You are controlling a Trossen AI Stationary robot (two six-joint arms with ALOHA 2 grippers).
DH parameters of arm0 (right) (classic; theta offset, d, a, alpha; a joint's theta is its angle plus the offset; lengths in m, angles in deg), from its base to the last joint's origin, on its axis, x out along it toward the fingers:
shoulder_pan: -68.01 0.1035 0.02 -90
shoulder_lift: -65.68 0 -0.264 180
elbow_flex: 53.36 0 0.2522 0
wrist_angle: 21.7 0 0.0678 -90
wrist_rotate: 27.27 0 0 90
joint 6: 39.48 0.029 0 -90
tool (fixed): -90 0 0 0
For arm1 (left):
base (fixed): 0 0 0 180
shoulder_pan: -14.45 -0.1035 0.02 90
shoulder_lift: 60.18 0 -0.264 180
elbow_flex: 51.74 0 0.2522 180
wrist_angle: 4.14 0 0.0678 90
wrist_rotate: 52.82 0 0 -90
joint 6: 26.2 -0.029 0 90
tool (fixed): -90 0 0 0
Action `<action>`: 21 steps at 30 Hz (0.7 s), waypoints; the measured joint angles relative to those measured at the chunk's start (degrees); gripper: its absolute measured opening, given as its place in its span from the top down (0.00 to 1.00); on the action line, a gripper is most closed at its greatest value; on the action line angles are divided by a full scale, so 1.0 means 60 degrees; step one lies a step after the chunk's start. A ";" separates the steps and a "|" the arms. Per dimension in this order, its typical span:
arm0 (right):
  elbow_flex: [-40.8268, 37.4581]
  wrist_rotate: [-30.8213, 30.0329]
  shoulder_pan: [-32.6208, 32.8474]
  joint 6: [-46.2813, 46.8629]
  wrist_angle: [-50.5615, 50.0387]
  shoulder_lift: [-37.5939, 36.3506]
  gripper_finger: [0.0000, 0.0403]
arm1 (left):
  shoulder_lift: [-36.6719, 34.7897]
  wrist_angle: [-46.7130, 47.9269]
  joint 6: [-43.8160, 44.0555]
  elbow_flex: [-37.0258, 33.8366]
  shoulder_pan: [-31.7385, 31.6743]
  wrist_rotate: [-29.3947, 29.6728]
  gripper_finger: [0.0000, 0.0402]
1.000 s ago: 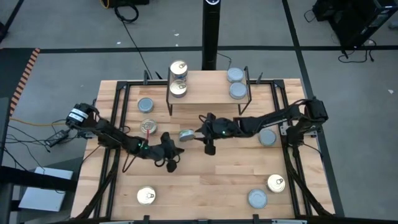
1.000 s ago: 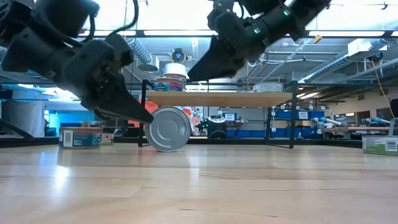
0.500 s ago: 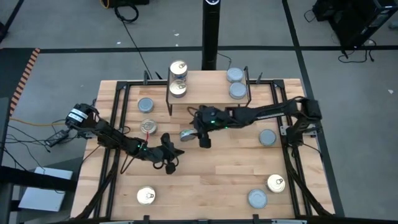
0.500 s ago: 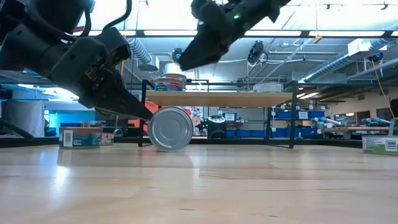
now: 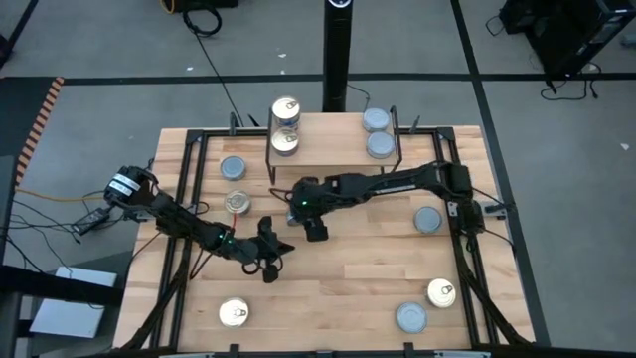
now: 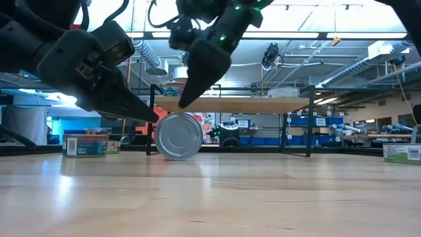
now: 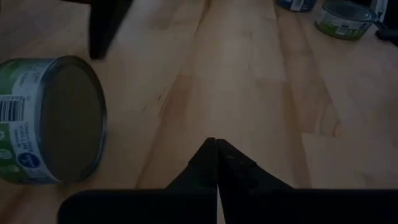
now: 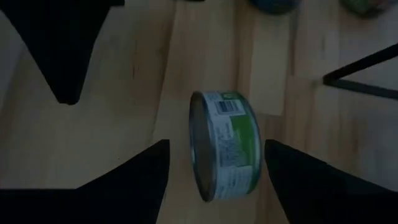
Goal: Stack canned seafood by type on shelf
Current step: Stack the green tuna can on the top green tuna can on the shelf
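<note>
Tabletop: tin (image 8: 224, 144) on edge; green label only wrist-visible.

The wooden counter (image 5: 338, 288) holds round tins (image 5: 427, 220) lying about. One tin (image 6: 179, 136) stands on its edge. The small shelf (image 5: 333, 149) carries five tins.

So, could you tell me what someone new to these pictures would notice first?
Probably the tin standing on its edge mid-table, in front of the shelf, with the right gripper open directly above it. The left gripper, shut, sits just beside it. Tins already stand on the shelf at each end, stacked only at the left.
</note>
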 joint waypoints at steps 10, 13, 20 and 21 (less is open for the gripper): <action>0.0714 -0.0012 -0.0105 -0.0317 -0.0330 0.0725 0.23 | 0.0000 0.0020 -0.0031 -0.0004 0.0120 -0.0011 1.00; 0.0714 -0.0004 -0.0156 -0.0301 -0.0299 0.0725 0.26 | 0.0000 0.0047 -0.0031 -0.0004 0.0120 -0.0011 1.00; 0.0714 0.0006 -0.0219 -0.0249 -0.0193 0.0721 0.31 | 0.0000 0.0043 -0.0020 -0.0004 0.0120 -0.0011 0.99; 0.0714 0.0007 -0.0219 -0.0248 -0.0177 0.0721 0.31 | 0.0000 0.0049 -0.0019 -0.0004 0.0120 -0.0011 0.99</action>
